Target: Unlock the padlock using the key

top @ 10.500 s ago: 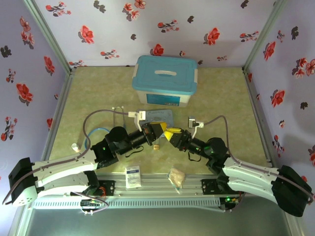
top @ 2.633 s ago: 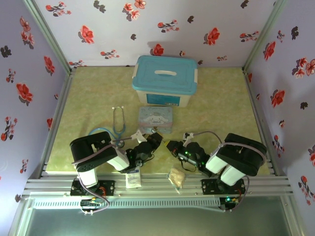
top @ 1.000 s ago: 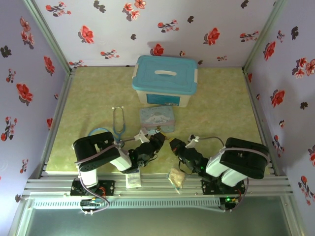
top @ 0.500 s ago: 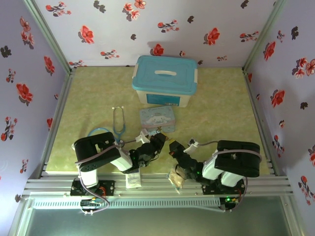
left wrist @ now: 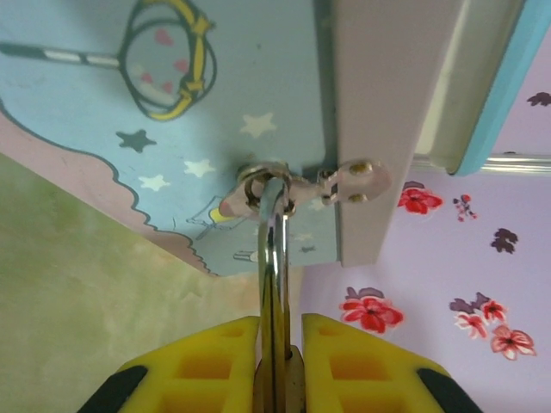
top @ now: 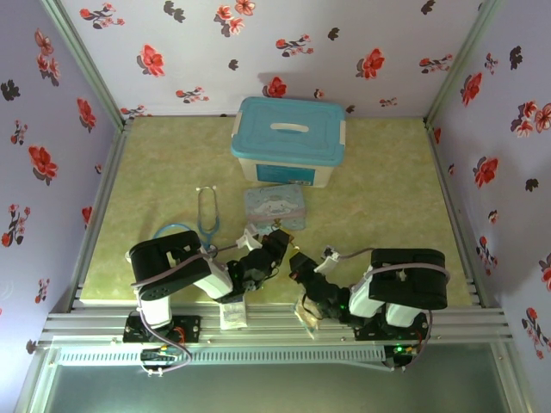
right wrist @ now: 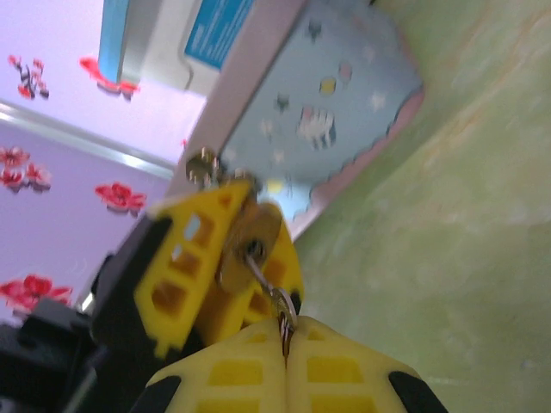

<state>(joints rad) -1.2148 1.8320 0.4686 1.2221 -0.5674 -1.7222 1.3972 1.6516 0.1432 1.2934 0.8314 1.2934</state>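
L gripper (left wrist: 280, 334) clamps the padlock (right wrist: 250, 237), shackle hooked thru the hasp (left wrist: 297, 185) of the tin (left wrist: 103, 112); R gripper (right wrist: 288, 340) pinches the key (right wrist: 265, 277), tip in the keyhole. Risk: off-axis twist could bend the key or slip it out

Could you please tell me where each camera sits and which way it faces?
Top external: above and behind the bases, looking down on the table; both arms show, left gripper and right gripper meeting before the tin.
Left wrist: on the left arm, looking past its yellow fingers at the padlock hooked through the tin's hasp.
Right wrist: on the right arm, looking past its own fingers at the key at the padlock's keyhole.
Shared: both wrist views show the tin and padlock.
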